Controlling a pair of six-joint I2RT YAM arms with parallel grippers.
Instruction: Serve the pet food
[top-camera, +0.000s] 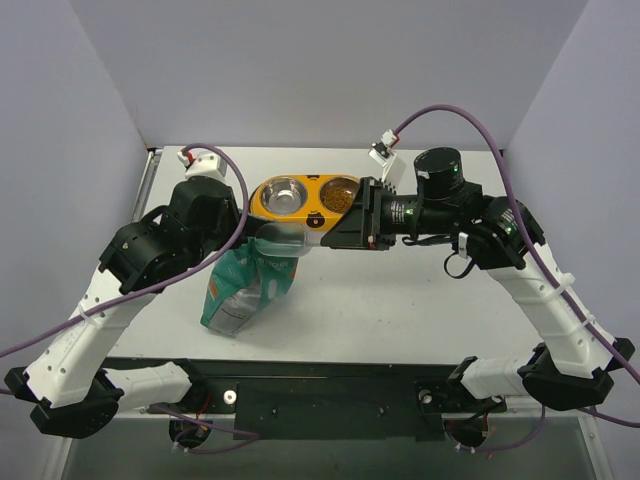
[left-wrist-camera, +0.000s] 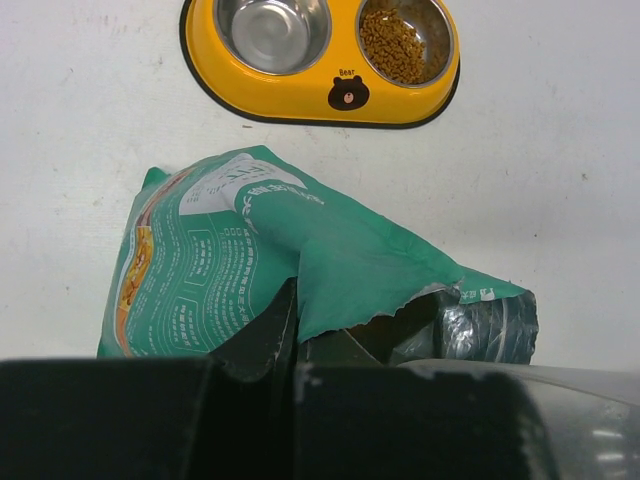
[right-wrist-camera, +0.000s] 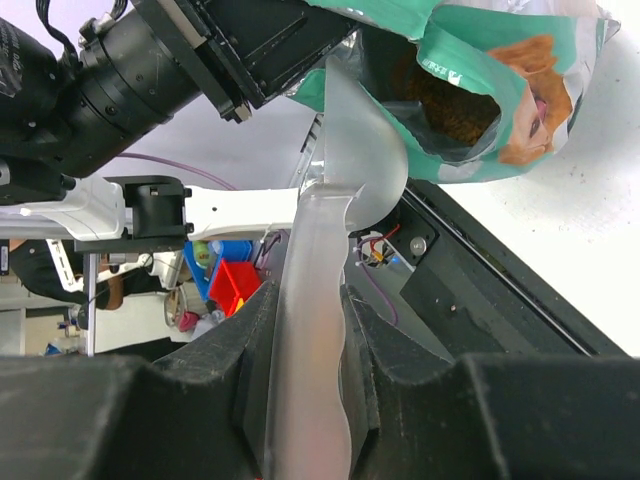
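Observation:
Pet food (left-wrist-camera: 393, 45) fills the right bowl of the yellow double-bowl feeder (left-wrist-camera: 225, 75); its left bowl (top-camera: 283, 195) is bare steel. More brown kibble (right-wrist-camera: 450, 105) shows inside the torn mouth of the teal bag (top-camera: 245, 285), which leans on the table just in front of the feeder. My left gripper (left-wrist-camera: 292, 312) is shut on the bag's upper edge and holds the mouth up. My right gripper (right-wrist-camera: 308, 310) is shut on the handle of a translucent scoop (right-wrist-camera: 355, 150). The scoop's bowl (top-camera: 285, 240) sits at the bag's opening.
The feeder (top-camera: 262, 207) stands at the back middle of the white table, close behind both grippers. Grey walls enclose the table on three sides. A black frame (top-camera: 330, 385) with the arm bases runs along the near edge. Purple cables (top-camera: 470, 118) arc over both arms.

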